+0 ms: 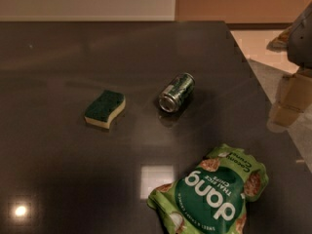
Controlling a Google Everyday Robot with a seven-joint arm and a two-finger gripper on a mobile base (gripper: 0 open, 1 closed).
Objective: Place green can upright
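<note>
Camera view: a dark, glossy counter (68,52) is seen from above and fills most of the scene. Its far edge runs along the top, and its right edge slants from the far right corner down toward the near right.

The green can (176,92) is lying on its side close to the middle of the counter, not upright. Its shiny silver end is turned toward the near edge and slightly left, while its dark green body with pale markings points toward the far right corner. A faint reflection of it is seen on the surface just below.

A sponge (105,109) with a dark green top and a pale yellow underside is lying flat to the left of the can, apart from it, on the side nearer the left edge.

A light green "dang" snack bag (209,196) is lying by the near edge, toward the near right corner. Its lettering is seen upside down, and its lower part is cut off by the frame. It is well apart from the can.

The gripper (286,104), pale tan below a grey arm segment (302,33), is seen past the right edge of the counter, at the right border of the scene, well apart from the can. Nothing is touched by it. Whether it is open or closed cannot be told.

A pale square of reflected light (156,180) is lying on the counter beside the bag.
</note>
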